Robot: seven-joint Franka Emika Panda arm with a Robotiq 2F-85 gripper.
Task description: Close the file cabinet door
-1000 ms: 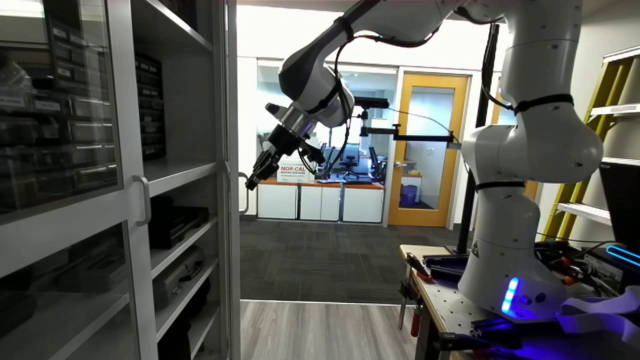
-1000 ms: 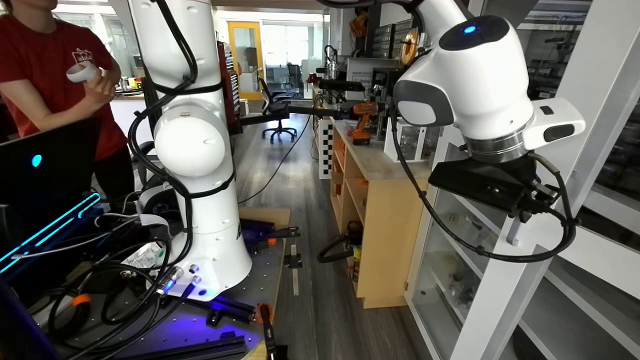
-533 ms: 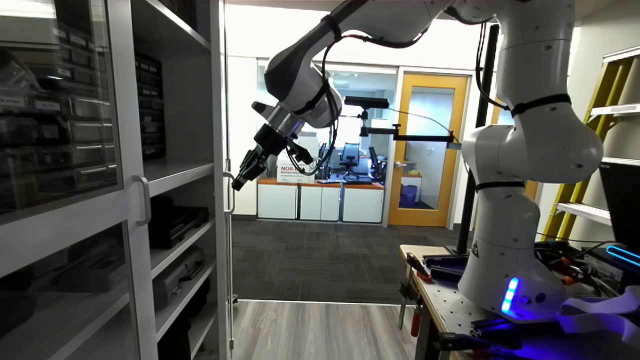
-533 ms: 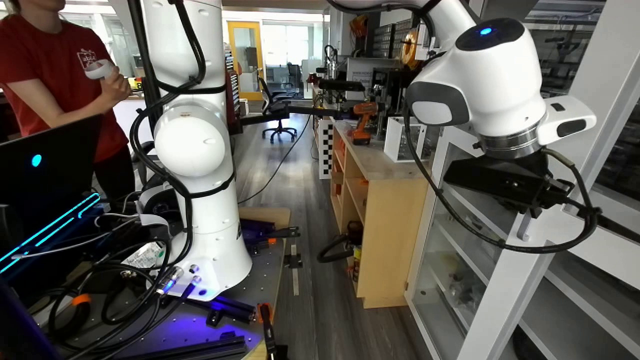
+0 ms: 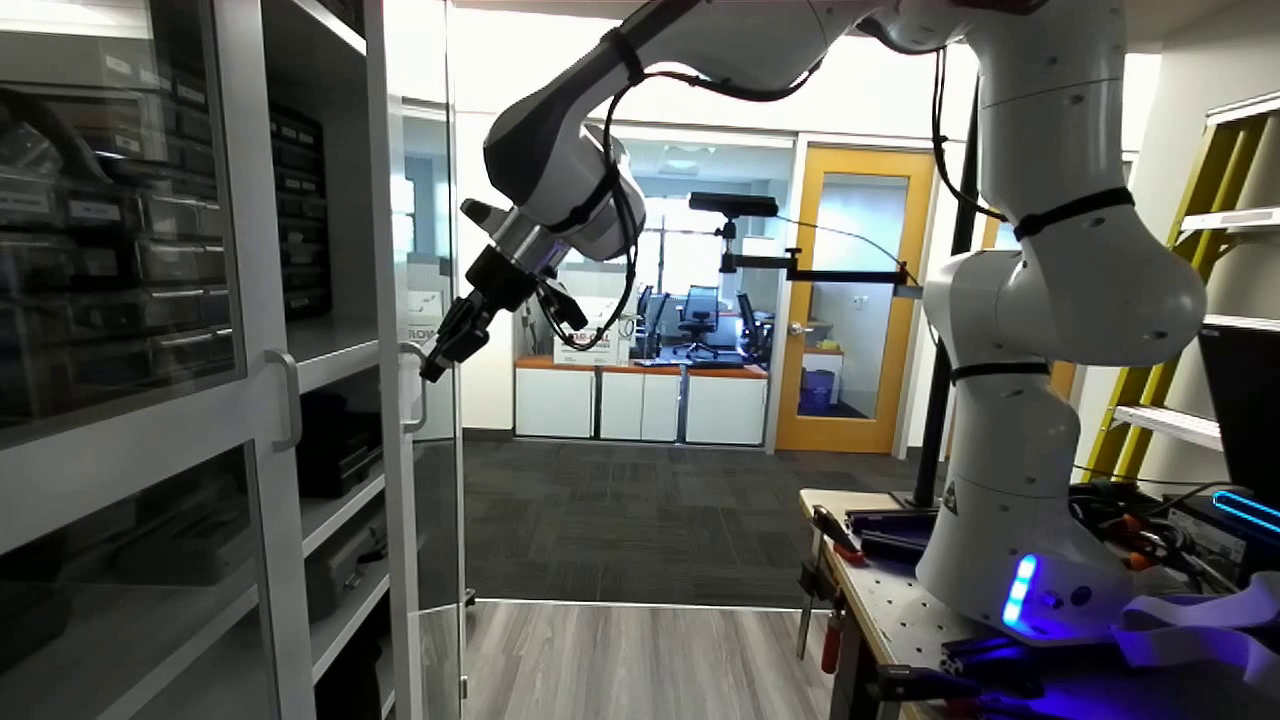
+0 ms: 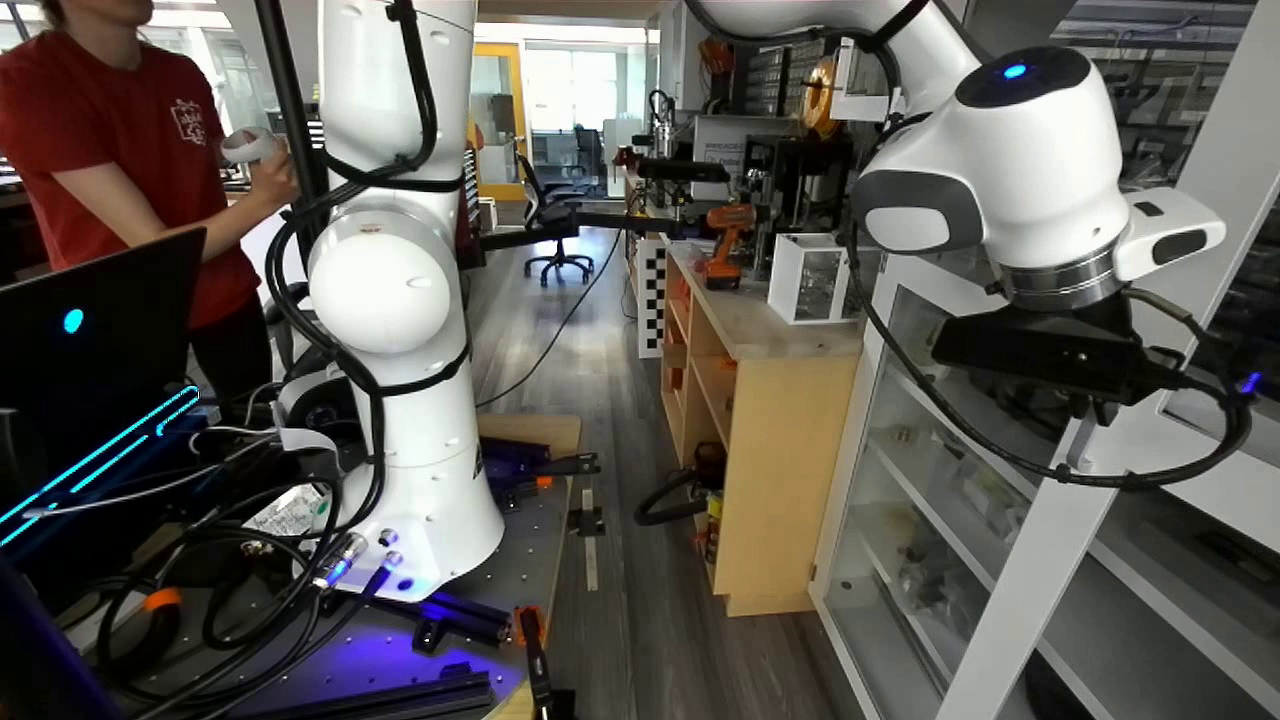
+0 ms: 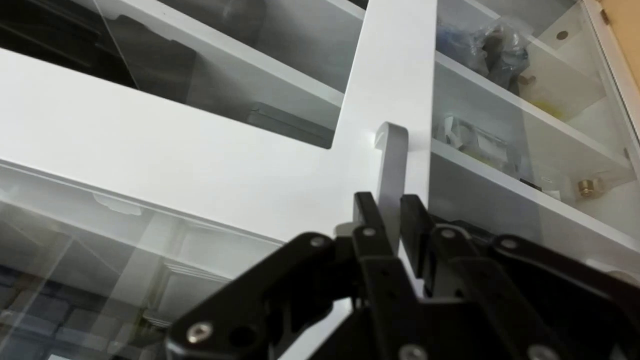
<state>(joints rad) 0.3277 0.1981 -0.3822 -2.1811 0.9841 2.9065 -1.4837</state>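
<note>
The white-framed glass door (image 5: pixel 398 500) stands ajar on the tall, shelved file cabinet (image 5: pixel 348 230).

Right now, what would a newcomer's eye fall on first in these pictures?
Most likely the large white robot arm, in both exterior views, with its black gripper closed on the handle of the open glass door. Then perhaps the person in red, at the left of an exterior view, and the orange drill on the wooden counter.

You get a v. bright, washed-out back wall (image 5: pixel 520 65), but the file cabinet (image 5: pixel 230 410) is dim inside. You see blue glow on the table (image 6: pixel 380 650) in both exterior views. Your wrist-cam pic: cabinet glass (image 7: pixel 125 280) looks shiny & fuzzy.
</note>
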